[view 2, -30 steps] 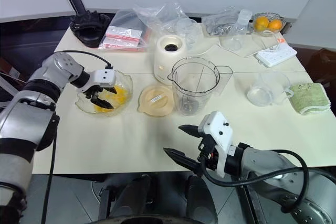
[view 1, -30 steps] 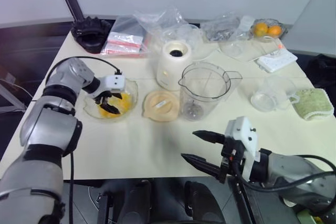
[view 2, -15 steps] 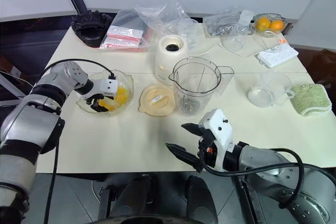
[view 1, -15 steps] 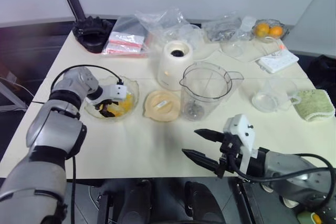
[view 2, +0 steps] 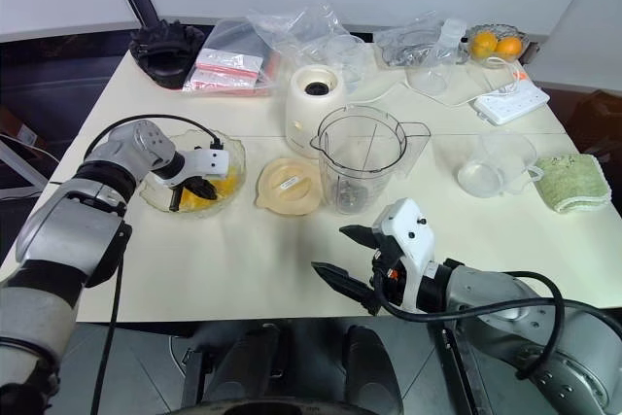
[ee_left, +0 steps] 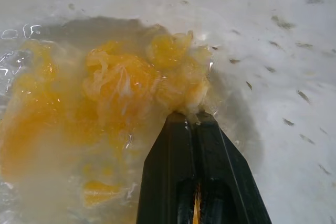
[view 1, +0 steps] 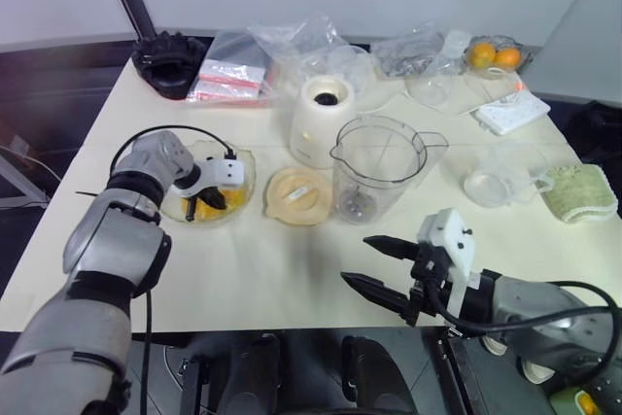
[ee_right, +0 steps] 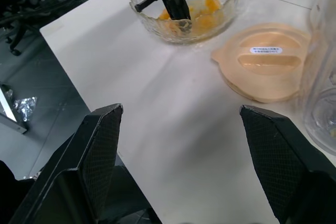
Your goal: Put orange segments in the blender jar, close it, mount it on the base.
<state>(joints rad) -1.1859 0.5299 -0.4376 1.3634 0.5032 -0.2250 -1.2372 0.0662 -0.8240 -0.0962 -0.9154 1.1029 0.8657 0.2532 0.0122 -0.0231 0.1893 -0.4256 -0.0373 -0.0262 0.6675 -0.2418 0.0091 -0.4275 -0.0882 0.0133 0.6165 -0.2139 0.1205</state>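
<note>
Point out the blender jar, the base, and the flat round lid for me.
blender jar (view 2: 364, 157): right eye view, clear side wall.
base (view 2: 313, 104): right eye view, cream front below the dark socket.
lid (view 2: 289, 186): right eye view, middle of its top.

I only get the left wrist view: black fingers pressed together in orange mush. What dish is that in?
Observer: A scalloped glass bowl near the table's left edge.
Operator: Where does the fruit go?
Observer: The blender jar stands open, its lid lying flat between bowl and jar.
Operator: And the other arm?
Observer: The right gripper hovers open over the table's near edge, holding nothing.
</note>
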